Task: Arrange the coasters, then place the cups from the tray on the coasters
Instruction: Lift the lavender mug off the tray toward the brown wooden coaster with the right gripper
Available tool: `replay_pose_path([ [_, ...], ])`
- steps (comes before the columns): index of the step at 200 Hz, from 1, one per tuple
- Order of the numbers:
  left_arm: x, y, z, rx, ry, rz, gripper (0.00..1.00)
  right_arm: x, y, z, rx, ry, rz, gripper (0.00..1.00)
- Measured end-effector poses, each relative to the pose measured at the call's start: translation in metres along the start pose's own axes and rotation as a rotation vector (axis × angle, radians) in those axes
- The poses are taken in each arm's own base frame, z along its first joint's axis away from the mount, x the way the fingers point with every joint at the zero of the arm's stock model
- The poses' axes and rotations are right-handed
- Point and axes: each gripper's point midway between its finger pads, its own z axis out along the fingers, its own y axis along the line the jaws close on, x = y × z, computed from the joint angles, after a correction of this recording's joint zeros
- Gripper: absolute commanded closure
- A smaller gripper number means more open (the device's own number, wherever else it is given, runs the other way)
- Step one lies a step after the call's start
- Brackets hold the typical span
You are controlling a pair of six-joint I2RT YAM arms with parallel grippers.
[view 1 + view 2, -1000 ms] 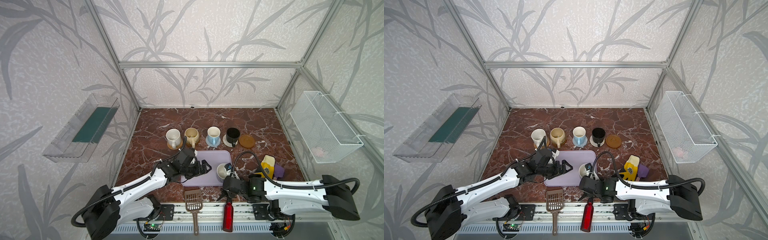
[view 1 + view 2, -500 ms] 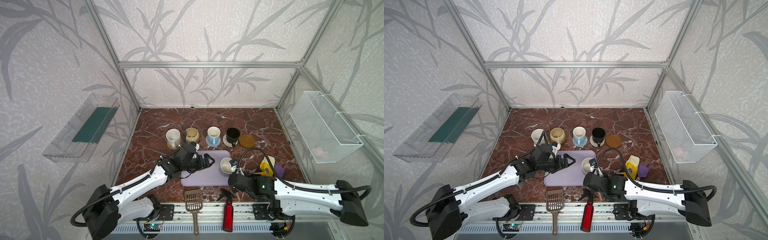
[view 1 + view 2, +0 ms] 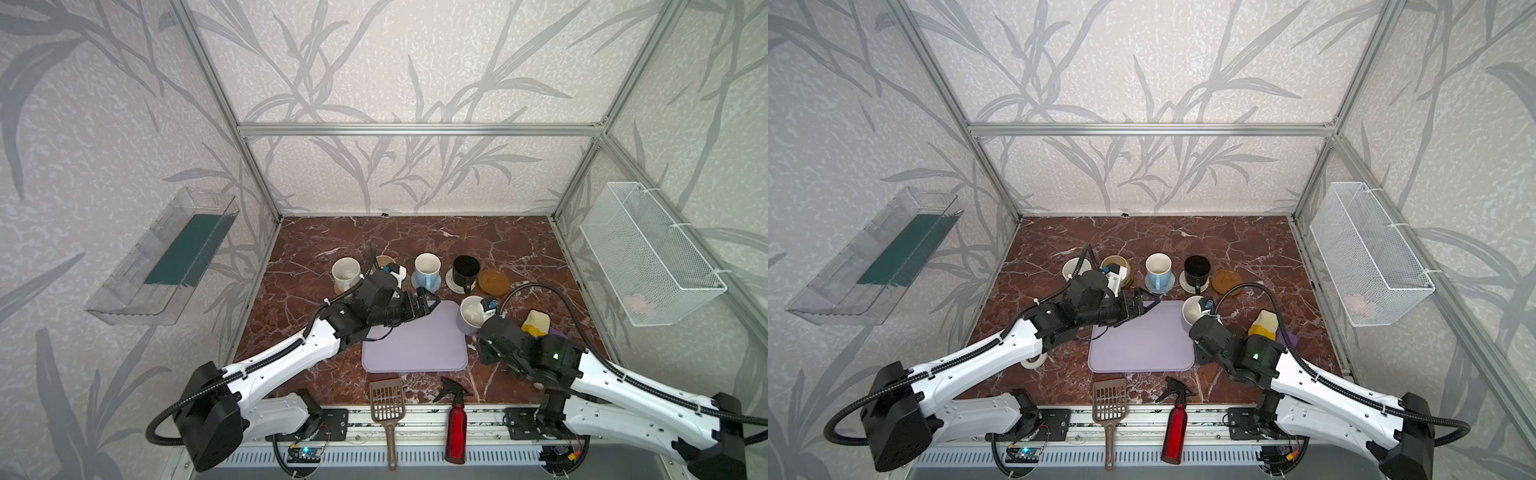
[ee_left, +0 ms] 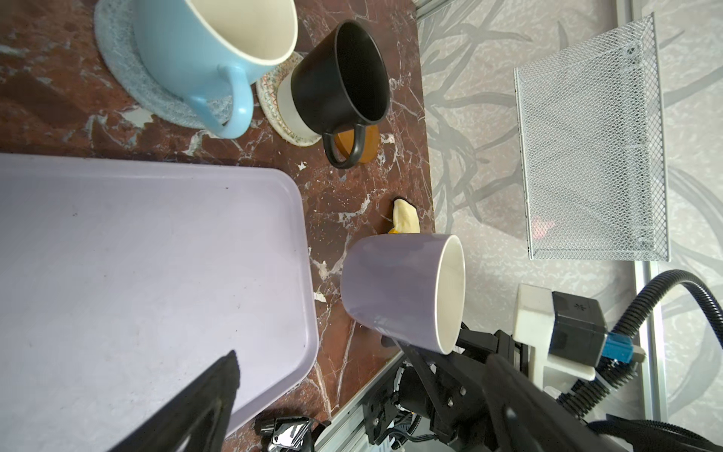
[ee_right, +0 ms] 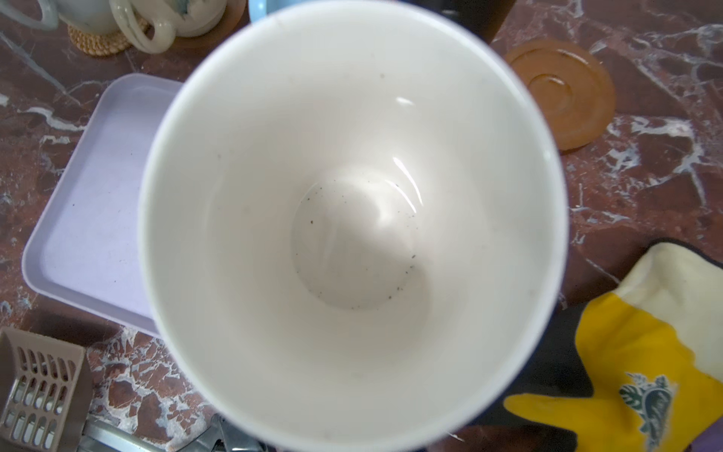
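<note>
The left gripper [image 3: 429, 304] is splayed wide and holds nothing, with the smooth lavender tray [image 3: 415, 345] right beneath it. Past its tips is a row of four: white mug [image 3: 345, 272], beige mug [image 3: 1113, 263], light-blue mug [image 3: 427, 268], black mug [image 3: 465, 270], each on a round coaster [image 4: 117, 58]. The right gripper [image 3: 478, 330] is clenched on the fifth, the lavender mug [image 3: 471, 313], raised off the counter [image 3: 311, 249]. One bare ridged amber coaster [image 3: 493, 282] lies just beyond.

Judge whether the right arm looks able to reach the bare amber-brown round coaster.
Probably yes. The right hand, shut on the lavender ceramic mug, hangs close in front of that amber-brown round coaster; only marble tabletop lies between, and the black mug stands to its side.
</note>
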Motion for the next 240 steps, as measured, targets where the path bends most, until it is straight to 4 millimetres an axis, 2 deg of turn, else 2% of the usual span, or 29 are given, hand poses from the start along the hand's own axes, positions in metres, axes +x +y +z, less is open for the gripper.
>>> replay_pose_path([
  [37,-0.016,-0.023,0.003,0.042,-0.03,0.014,0.01,-0.013,-0.013,-0.003,0.013,0.006,0.02,0.94],
  [93,-0.024,-0.028,0.017,0.038,-0.031,0.015,0.01,-0.032,-0.031,-0.005,0.023,0.008,0.038,0.95],
  [152,-0.044,-0.055,0.024,0.077,-0.065,0.06,0.01,-0.051,-0.055,0.004,0.051,0.04,0.083,0.96],
  [240,-0.062,-0.066,0.056,0.043,-0.06,0.083,0.01,-0.073,-0.088,0.021,0.09,0.064,0.18,0.97],
])
